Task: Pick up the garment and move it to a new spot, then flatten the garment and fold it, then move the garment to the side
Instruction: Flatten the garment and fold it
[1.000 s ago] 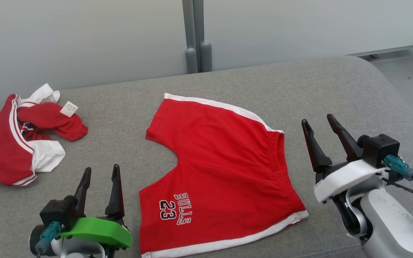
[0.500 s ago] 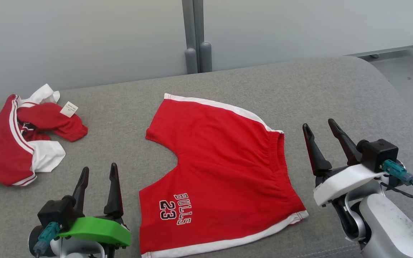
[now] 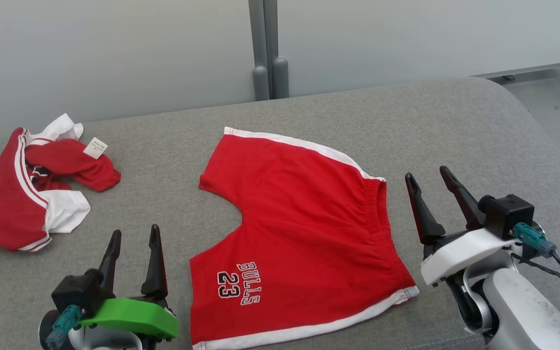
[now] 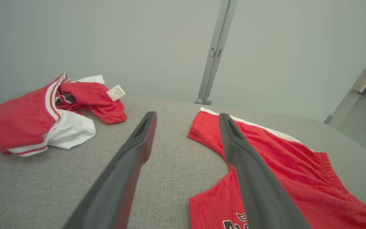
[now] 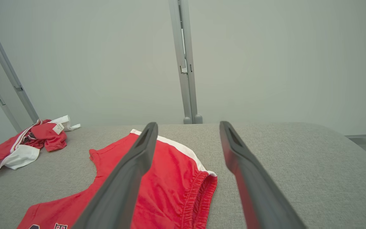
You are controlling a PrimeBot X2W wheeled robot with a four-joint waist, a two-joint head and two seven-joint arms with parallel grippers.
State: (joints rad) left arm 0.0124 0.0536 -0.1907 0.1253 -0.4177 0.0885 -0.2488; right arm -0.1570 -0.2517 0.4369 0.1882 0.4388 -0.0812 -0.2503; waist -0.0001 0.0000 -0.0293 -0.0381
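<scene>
Two of the task's stages appear complete, judging from the present layout. The red shorts [image 3: 299, 233] lie spread flat in a single layer at the centre of the grey cushioned surface [image 3: 455, 121], with the elastic waistband toward the robot's right and the leg hems toward its left. The "BULLS 23" print is on the nearer leg. No fold is visible, so folding and the final move to the side are outstanding. The left gripper [image 3: 135, 231] sits just beside the nearer leg hem, clear of the cloth, with its fingers spread wide and nothing between them. The right gripper [image 3: 426, 172] stands just beside the waistband, likewise spread wide and empty. A second garment, the crumpled red-and-white piece [image 3: 27, 194] with a white label [image 3: 95, 148], occupies the far left of the surface, well apart from the shorts. It takes up much of that side, so a set-down there would risk overlap, while bare surface is available beyond the waistband on the right. A grey post [image 3: 265, 48] stands against the pale wall behind the surface and obstructs nothing. Nothing lies on the shorts or between either gripper and the nearest edge of the cloth.
</scene>
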